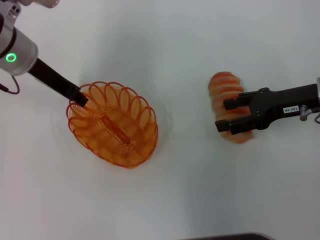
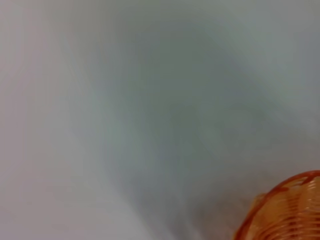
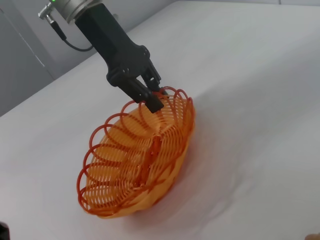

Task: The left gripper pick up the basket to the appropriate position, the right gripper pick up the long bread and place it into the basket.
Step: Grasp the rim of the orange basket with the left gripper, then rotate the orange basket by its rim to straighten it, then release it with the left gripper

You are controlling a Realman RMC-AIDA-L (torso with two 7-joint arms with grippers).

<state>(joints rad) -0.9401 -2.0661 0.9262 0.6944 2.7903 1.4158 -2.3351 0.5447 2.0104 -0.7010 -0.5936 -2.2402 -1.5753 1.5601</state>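
The long bread [image 1: 228, 106] is laid on the white table [image 1: 190, 45] well to the right of the basket [image 1: 114, 125], its long axis running from far to near with a slight slant; it is a pale tan loaf with orange-red crosswise ridges and rounded ends. Above its middle and nearer part hover the spread fingers of the right gripper [image 1: 226, 114] (white label on its body). The basket, an oval of orange wire with looped petal-like rim, is seen empty, and its far-left rim is between the closing fingers of the left gripper [image 1: 79, 97].

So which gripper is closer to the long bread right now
Right. The right gripper is above the long bread, both fingers over it. The left gripper is far across the table at the basket rim.
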